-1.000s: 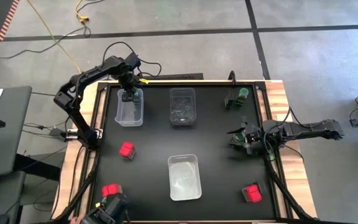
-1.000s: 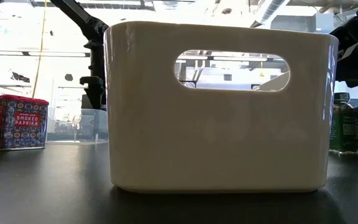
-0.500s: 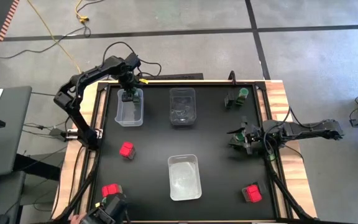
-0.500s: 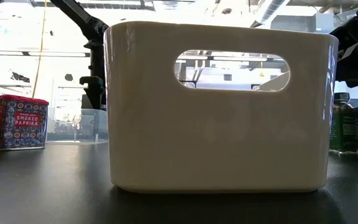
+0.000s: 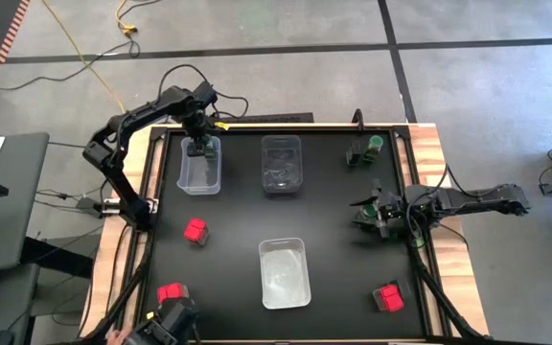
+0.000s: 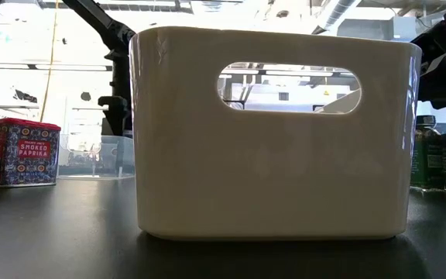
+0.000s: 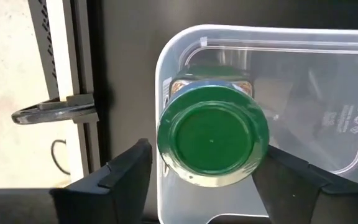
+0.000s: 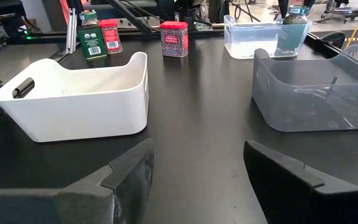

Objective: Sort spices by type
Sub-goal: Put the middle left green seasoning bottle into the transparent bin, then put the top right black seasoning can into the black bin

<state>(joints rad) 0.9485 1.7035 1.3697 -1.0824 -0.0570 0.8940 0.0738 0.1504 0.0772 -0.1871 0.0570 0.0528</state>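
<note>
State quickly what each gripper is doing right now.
Left gripper: open, fingers apart around the green-lidded jar in the clear bin.
Right gripper: open, empty.

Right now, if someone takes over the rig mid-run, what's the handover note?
Left tool: over the far-left clear bin, at the green-lidded jar standing inside it.
Right tool: open, empty, waiting near the table's right edge.
Done: that one jar is in the clear bin.
Left: three red tins loose on the table. A second jar and a dark box stand at the far right. The white bin looks empty.
</note>
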